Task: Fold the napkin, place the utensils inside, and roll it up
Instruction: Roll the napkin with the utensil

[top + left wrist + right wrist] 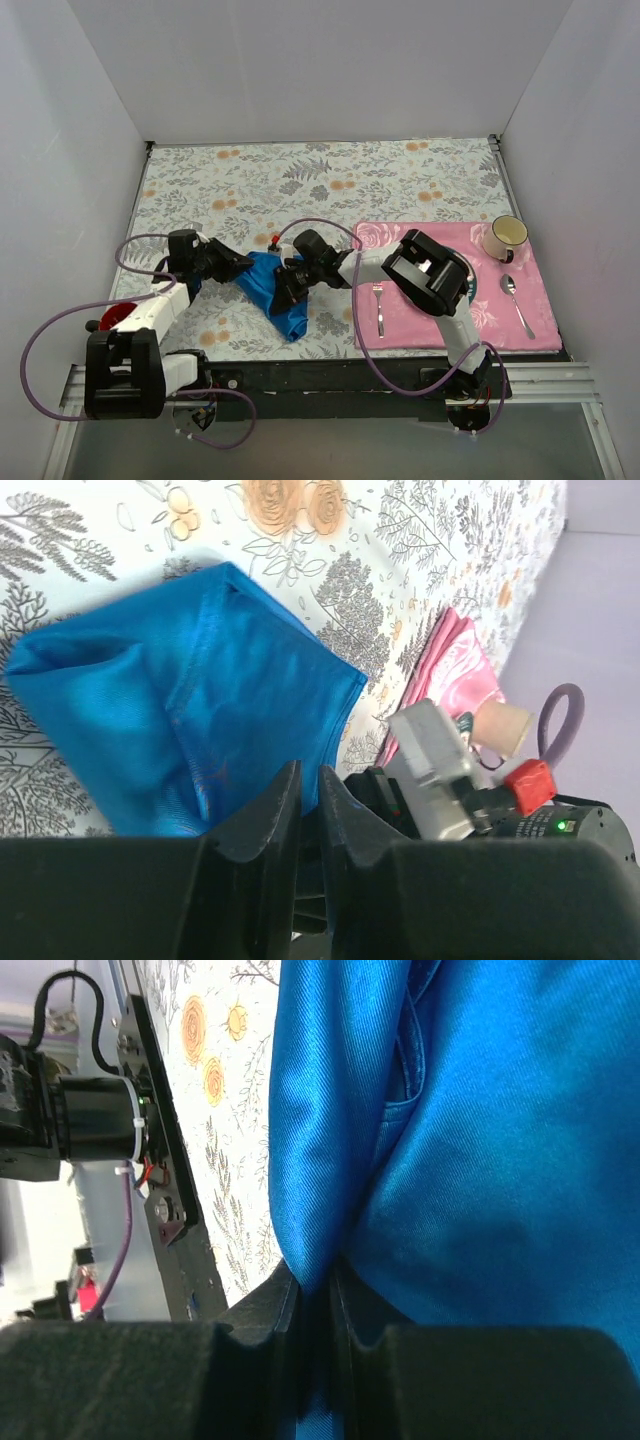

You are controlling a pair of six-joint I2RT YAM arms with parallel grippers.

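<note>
In the left wrist view the napkin (200, 700) is cut off below by the left gripper (310, 780). Its fingers (275, 815) stand close together, and the slit between them is too dark to show whether cloth sits in it. The right wrist view crops the napkin at the top and right edges, and a fold of it disappears between the fingers of the right gripper (313, 1282). From above, both grippers cover part of the napkin (its full outline cannot be traced). The right arm (430, 272) hides most of a plate on the pink placemat (410, 330). A red object (108, 319) beside the left arm (160, 308) is partly hidden.
</note>
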